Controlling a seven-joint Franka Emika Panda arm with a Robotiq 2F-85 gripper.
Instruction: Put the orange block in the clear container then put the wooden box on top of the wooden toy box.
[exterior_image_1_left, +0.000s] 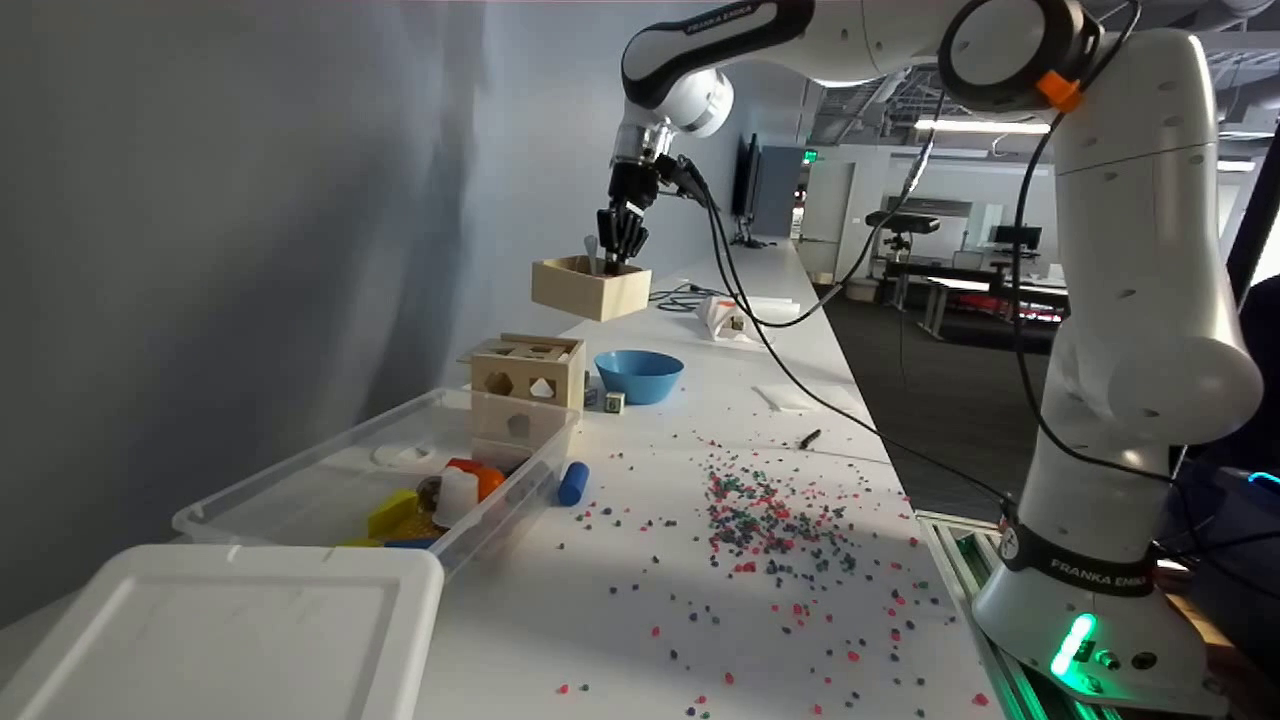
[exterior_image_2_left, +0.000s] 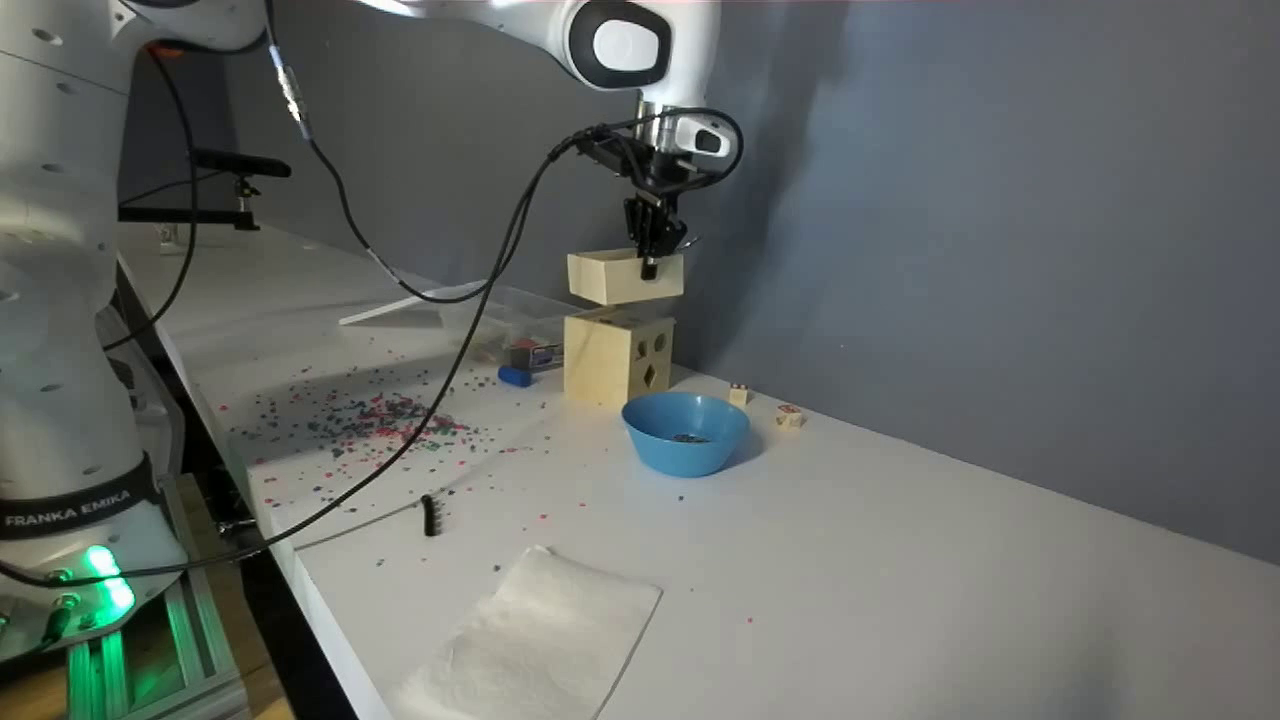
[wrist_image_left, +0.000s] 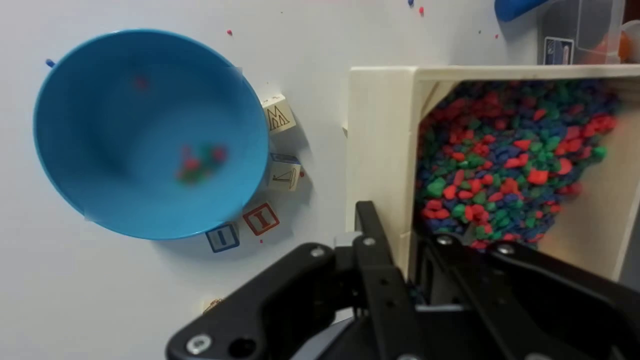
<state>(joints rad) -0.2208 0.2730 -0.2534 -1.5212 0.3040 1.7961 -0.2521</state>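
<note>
Wrist view, left to right: the blue bowl (wrist_image_left: 105, 120) stands on the tabletop (wrist_image_left: 75, 300), with letter blocks (wrist_image_left: 279, 114) just beside its right side. The end effector (wrist_image_left: 394, 222) pinches one wall of the box (wrist_image_left: 381, 120); one finger (wrist_image_left: 372, 225) is outside the wall, the other inside. The box contains red, green and blue pellets (wrist_image_left: 492, 162).

In an exterior view, left to right: the white lid (exterior_image_1_left: 220, 630) is in the near left corner. The container (exterior_image_1_left: 330, 490) stands behind it. The orange block (exterior_image_1_left: 489, 480) is located inside the container, partly hidden by a white piece (exterior_image_1_left: 457, 497). The toy box (exterior_image_1_left: 555, 378) stands just beyond the container's far end. A blue cylinder (exterior_image_1_left: 573, 484) lies on the tabletop near the container's right wall. The box is suspended from the end effector, higher than the toy box and apart from it. The bowl stands near the toy box, to its right. Loose pellets (exterior_image_1_left: 760, 515) are scattered across the tabletop farther right. The arm base (exterior_image_1_left: 1130, 625) is at far right; its green indicator (exterior_image_1_left: 1073, 643) is lit.

In an exterior view, a white sheet (exterior_image_2_left: 545, 620) lies flat on the tabletop.
</note>
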